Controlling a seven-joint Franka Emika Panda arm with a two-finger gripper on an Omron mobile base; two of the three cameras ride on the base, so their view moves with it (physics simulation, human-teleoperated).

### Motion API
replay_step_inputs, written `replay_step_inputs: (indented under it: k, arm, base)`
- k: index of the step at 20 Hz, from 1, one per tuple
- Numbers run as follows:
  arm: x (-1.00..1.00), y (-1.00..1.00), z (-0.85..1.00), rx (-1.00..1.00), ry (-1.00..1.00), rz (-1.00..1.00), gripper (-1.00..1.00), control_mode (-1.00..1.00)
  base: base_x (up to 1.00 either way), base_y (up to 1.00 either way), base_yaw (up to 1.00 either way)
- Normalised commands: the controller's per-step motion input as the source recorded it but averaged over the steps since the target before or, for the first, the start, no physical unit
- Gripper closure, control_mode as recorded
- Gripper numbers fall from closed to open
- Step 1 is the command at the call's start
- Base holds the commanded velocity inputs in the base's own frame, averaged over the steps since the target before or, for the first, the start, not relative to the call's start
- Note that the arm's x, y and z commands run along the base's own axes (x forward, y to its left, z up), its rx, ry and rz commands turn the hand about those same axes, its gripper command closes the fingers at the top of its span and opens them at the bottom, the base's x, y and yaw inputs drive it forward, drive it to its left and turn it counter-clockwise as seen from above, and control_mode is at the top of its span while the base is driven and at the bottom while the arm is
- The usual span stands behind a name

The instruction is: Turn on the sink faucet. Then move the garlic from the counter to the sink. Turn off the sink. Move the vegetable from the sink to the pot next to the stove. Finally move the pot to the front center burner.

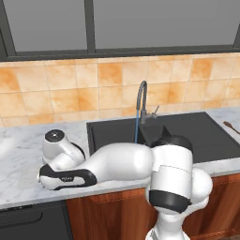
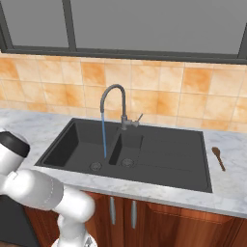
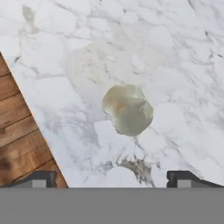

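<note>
Just garlic (image 3: 127, 110) near counter (image 3: 65, 52) edge, hand (image 3: 112, 178) open

1. The sink faucet (image 1: 142, 101) pours a thin blue stream into the black sink (image 1: 112, 133).
2. The white arm (image 1: 117, 164) reaches left, low over the marble counter (image 1: 18, 159).
3. A wooden spoon (image 1: 231, 126) lies far right.

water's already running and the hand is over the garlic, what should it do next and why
Probably lower straight down and close on the garlic. The gripper is open, with the bulb lying loose on the counter just ahead of its fingertips, roughly centred between them. Water runs from the sink faucet, so picking up comes next.
</note>
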Motion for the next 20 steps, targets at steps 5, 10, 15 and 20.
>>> replay_step_inputs:
  k: [5, 10, 15, 20]
  arm:
    - [0.22, 0.21, -0.19, -0.09, 0.06, 0.00, -1.00, -1.00]
    - [0.21, 0.24, -0.13, -0.06, 0.06, 0.00, -1.00, -1.00]
    - [0.22, 0.18, -0.16, -0.04, 0.04, 0.00, -1.00, -1.00]
    - [0.08, 0.00, -0.39, -0.01, 0.01, 0.00, -1.00, -1.00]
  base:
    - [0.00, 0.00, 0.00]
    - [0.00, 0.00, 0.00]
    - [0.00, 0.00, 0.00]
    - [0.00, 0.00, 0.00]
